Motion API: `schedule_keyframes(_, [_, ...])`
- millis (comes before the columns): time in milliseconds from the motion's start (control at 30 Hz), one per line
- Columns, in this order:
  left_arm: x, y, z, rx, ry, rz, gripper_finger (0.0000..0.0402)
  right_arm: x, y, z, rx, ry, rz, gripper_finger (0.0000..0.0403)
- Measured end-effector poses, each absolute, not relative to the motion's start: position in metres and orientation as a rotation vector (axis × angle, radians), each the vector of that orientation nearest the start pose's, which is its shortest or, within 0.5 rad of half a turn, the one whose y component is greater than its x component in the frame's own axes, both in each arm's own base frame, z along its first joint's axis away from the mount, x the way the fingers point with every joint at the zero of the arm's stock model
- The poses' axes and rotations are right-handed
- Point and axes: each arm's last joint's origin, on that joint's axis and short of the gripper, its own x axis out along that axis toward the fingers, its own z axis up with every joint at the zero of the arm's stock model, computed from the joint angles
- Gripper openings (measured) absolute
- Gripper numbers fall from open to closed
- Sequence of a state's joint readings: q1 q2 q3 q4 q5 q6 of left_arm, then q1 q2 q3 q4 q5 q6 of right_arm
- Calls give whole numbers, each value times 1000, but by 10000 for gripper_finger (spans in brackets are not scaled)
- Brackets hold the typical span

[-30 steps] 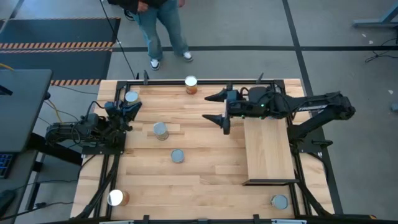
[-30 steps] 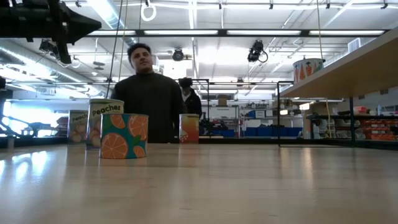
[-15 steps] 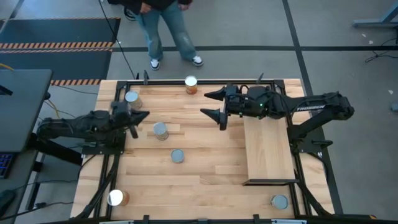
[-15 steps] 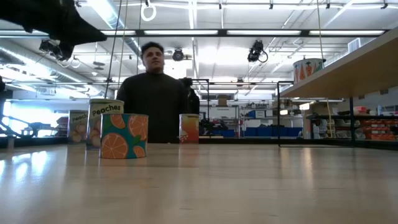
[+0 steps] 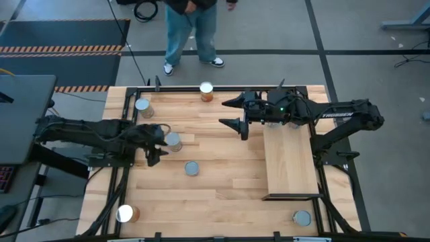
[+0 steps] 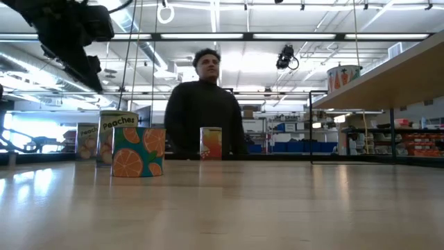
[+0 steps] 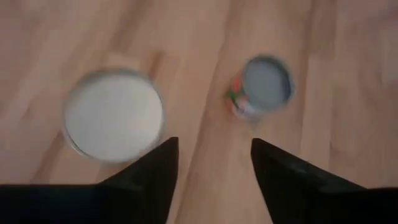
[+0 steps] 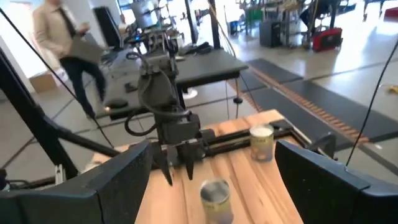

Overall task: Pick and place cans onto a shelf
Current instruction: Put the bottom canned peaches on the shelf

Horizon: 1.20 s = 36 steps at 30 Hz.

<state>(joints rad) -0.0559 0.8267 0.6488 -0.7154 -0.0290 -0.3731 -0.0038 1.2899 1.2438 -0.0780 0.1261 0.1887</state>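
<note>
Silvery-topped can (image 5: 173, 141) is hovered over by the left tool (image 5: 154, 143) (fingers spread); the right tool (image 5: 235, 114), also spread, is held at the shelf's (image 5: 289, 161) eleven o'clock.

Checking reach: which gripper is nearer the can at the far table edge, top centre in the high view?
Right. The right gripper hangs open just right of that can; the left gripper is farther, open by the grey-topped can.

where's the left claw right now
In the high view the left claw, open, hangs over the table's left half, right beside a grey-topped can, with another can a little nearer the front.
</note>
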Motion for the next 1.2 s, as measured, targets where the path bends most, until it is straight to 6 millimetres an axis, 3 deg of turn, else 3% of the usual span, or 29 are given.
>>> schedule_keyframes(200, [160,-6,235,-241,1146,259,227,287,-9,391,151,158,-134,348])
schedule_keyframes(467, [176,3,209,-116,1248,442,206,286,-22,391,126,164,-150,348])
schedule_keyframes(667, [204,12,201,38,1151,420,204,285,-24,391,100,167,-115,348])
schedule_keyframes(900, [250,19,192,198,922,328,204,285,-24,389,36,190,-107,348])
schedule_keyframes(1100, [285,21,184,283,725,285,204,283,-24,379,25,297,-110,348])
schedule_keyframes(1200, [293,19,191,276,682,277,204,287,-25,369,7,363,-130,348])
